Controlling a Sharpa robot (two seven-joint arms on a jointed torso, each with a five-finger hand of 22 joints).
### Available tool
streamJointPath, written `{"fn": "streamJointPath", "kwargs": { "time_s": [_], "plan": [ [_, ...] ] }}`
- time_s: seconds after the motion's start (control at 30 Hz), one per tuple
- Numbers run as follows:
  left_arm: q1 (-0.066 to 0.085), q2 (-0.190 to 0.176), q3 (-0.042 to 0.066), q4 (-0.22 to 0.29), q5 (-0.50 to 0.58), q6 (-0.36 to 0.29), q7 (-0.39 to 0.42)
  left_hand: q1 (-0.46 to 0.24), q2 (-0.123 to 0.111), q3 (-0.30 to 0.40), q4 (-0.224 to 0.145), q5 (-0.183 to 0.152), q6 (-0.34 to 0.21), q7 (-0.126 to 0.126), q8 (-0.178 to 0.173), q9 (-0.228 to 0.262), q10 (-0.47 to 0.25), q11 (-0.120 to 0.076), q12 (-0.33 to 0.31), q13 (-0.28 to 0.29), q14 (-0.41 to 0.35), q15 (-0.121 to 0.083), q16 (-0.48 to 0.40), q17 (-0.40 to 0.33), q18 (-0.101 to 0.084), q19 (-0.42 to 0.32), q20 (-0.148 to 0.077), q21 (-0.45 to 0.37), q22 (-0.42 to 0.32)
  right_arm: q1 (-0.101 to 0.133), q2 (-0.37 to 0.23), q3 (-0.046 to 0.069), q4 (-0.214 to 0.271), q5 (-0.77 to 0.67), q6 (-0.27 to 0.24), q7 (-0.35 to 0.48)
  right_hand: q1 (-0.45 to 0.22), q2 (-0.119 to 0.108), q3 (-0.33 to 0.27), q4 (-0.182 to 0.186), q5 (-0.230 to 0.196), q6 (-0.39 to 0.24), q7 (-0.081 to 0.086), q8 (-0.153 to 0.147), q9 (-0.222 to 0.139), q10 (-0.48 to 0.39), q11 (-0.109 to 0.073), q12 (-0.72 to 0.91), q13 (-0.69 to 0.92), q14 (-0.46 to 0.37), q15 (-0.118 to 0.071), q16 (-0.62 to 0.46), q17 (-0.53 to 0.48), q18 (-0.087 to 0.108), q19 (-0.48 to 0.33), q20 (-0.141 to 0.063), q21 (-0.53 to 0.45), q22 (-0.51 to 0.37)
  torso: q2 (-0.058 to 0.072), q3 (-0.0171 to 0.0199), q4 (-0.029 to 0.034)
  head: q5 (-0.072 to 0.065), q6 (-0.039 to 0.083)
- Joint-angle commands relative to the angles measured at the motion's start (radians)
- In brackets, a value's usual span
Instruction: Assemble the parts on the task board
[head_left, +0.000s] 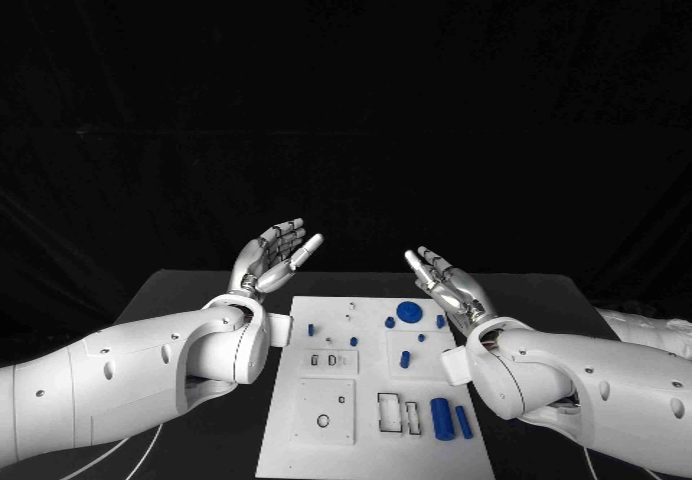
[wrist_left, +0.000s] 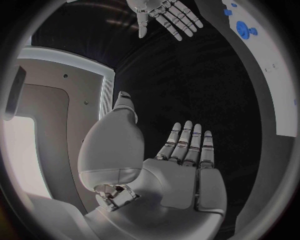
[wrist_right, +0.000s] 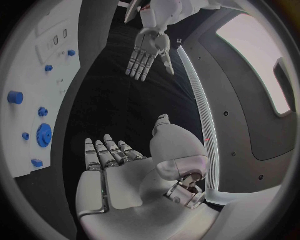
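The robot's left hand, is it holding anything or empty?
Empty. The left hand is raised above the table, its fingers straight and apart, nothing in the palm.

Black table (head_left: 188, 300) against dark backdrop (head_left: 346, 120)

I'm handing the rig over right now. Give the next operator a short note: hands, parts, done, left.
Left hand: open, raised above the table left of the board, holding nothing.
Right hand: open, raised at the board's right edge, holding nothing.
Parts: blue pieces, among them a gear and two cylinders, sit on the board.
Done: no grasp under way.
Left: pick up the parts and assemble them.
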Motion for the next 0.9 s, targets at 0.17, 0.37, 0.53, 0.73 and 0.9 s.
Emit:
{"fn": "streamJointPath", "kwargs": {
  "time_s": [0.17,0.37,0.53,0.73,0.9],
  "plan": [
    [0.006,0.003,-0.003,-0.001,-0.049,0.057,0.155,0.026,-0.019,-0.012,0.017,0.016,-0.021,-0.01,0.022,-0.002,0.132,0.078,0.079,0.015,0.251,0.067,0.102,0.015,0.056,0.394,0.099,0.189,0.092,0.022,-0.008,-0.031,0.021,-0.199,0.129,-0.093,0.024,0.007,-0.015,0.008,0.008,0.013,0.168,0.009,0.002,0.028,0.017,0.044,0.006,0.074,0.012,0.024,0.014,0.033,0.067,0.025,0.042,0.018,0.0,0.0,0.0001,0.0,0.0],
    [0.007,0.002,-0.006,-0.017,-0.092,0.049,0.063,-0.025,0.079,0.059,0.004,-0.025,-0.037,-0.041,0.038,-0.001,0.404,-0.02,0.139,0.018,0.609,-0.038,0.114,0.019,0.126,0.61,0.067,0.292,0.123,0.032,0.004,-0.033,-0.048,-0.213,0.157,-0.084,0.044,0.011,-0.034,0.007,0.01,0.02,0.143,0.021,0.003,0.108,0.014,0.128,0.015,0.592,0.0,0.191,0.092,0.062,0.44,0.039,0.237,0.096,0.003,0.0023,-0.0014,0.016,-0.036],
    [0.007,0.002,-0.016,-0.042,-0.13,0.034,0.013,-0.048,0.073,0.057,0.01,-0.023,-0.043,-0.052,0.058,0.0,0.621,-0.085,0.12,0.007,0.84,-0.103,0.059,0.027,0.122,0.745,0.008,0.354,0.139,0.048,0.004,-0.033,-0.07,-0.226,0.167,-0.097,0.047,0.015,-0.051,0.008,0.008,0.022,0.118,0.024,0.003,0.152,-0.037,0.15,0.015,0.959,-0.074,0.341,0.159,0.117,0.712,0.013,0.355,0.138,0.01,0.0031,-0.0003,0.02,-0.046],
    [0.01,0.002,-0.03,-0.081,-0.231,0.038,-0.066,-0.058,0.064,0.052,0.011,-0.02,-0.034,-0.051,0.079,0.0,0.833,-0.149,0.129,0.036,1.013,-0.164,0.089,0.099,0.122,0.838,-0.048,0.442,0.184,0.08,-0.002,-0.033,-0.088,-0.249,0.183,-0.109,0.059,0.026,-0.067,0.009,-0.002,0.025,0.092,0.027,0.004,0.212,-0.105,0.157,0.018,1.403,-0.186,0.831,0.518,0.114,1.07,-0.089,0.591,0.248,0.025,0.0056,0.0017,0.021,-0.05],
    [0.014,0.014,-0.035,-0.116,-0.348,0.053,-0.124,-0.056,0.068,0.055,0.008,-0.025,0.052,-0.045,0.129,0.005,0.945,-0.168,0.163,0.103,1.077,-0.19,0.17,0.201,0.118,0.87,-0.077,0.53,0.242,0.119,-0.009,-0.033,-0.105,-0.27,0.214,-0.132,0.088,0.027,-0.08,-0.001,0.009,0.05,0.109,0.044,0.008,0.377,-0.086,0.218,0.026,1.505,-0.145,1.522,1.456,0.079,1.194,-0.077,0.91,0.54,0.04,0.007,0.0072,0.022,-0.051]
  ]
}}
